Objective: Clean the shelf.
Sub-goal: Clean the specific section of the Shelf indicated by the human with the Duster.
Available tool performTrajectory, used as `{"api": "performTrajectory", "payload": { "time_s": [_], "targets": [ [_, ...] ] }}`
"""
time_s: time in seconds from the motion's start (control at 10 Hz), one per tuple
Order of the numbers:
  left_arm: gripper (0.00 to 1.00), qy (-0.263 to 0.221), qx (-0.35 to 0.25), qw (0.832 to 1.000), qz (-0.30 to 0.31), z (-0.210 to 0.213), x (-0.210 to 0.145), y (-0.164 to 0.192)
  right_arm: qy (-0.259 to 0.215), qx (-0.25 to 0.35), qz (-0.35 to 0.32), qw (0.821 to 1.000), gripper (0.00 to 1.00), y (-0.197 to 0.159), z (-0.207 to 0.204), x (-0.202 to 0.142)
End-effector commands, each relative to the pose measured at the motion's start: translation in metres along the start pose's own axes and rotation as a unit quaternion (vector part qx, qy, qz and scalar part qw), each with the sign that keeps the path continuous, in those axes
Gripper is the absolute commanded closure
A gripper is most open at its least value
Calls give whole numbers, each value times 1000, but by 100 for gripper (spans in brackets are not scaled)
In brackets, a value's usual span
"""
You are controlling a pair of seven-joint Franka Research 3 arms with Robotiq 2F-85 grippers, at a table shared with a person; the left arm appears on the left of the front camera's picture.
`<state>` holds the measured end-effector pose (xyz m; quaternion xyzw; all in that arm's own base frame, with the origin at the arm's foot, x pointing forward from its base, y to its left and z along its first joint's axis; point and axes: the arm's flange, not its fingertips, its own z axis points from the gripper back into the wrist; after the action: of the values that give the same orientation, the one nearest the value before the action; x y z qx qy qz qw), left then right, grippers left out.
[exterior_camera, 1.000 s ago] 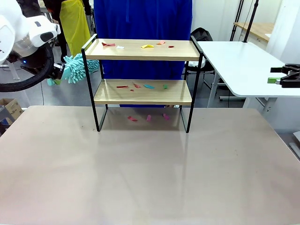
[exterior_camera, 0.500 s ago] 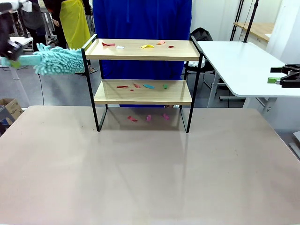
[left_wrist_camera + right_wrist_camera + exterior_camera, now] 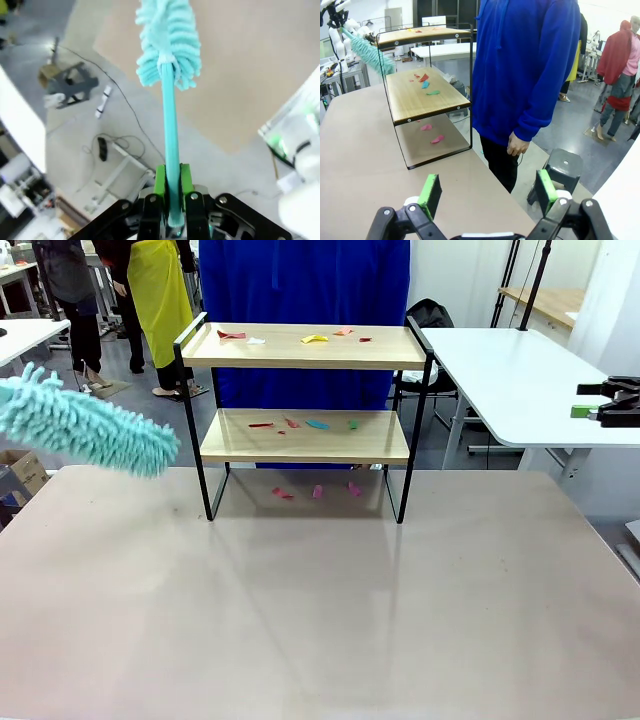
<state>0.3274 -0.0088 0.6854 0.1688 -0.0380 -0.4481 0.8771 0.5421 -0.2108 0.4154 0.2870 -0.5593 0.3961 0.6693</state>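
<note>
Left gripper (image 3: 171,176) is clamped tight on the teal duster (image 3: 88,426) by its handle. The fluffy head has dropped from top-board height and tilted down, so its tip now sits just beside the left post of the shelf (image 3: 300,359), which stands mid-way along the far side of the table (image 3: 320,620). Right gripper (image 3: 485,194) hangs wide open and empty off to the side, and coloured scraps (image 3: 315,339) lie on both boards, so I judge the sweeping hasn't begun.

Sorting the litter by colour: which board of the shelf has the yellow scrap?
The top board; the yellow scrap lies near its middle. The lower board carries only red, blue and green bits.
</note>
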Motion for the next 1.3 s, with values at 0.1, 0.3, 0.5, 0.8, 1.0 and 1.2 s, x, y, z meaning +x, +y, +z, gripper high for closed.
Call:
{"api": "performTrajectory", "payload": {
  "time_s": [0.1,0.3,0.5,0.8,1.0,1.2],
  "targets": [
    [86,19,-47,986,-157,-4,-21,-16,-2,-1,1,1000,0,1,-1,3],
    [86,6,-69,966,-249,-17,-15,-43,-2,-1,1,1000,0,1,-1,3],
    [86,-2,-63,966,-252,-22,-10,-50,-2,-1,1,1000,0,1,-1,3],
    [86,11,-70,965,-252,-22,-6,-52,-2,-1,1,1000,0,1,-1,3],
    [86,11,-70,965,-252,-22,-6,-52,-2,-1,1,1000,0,1,-1,3],
    [86,11,-70,965,-252,-22,-6,-52,-2,-1,1,1000,0,1,-1,3]
  ]
}}
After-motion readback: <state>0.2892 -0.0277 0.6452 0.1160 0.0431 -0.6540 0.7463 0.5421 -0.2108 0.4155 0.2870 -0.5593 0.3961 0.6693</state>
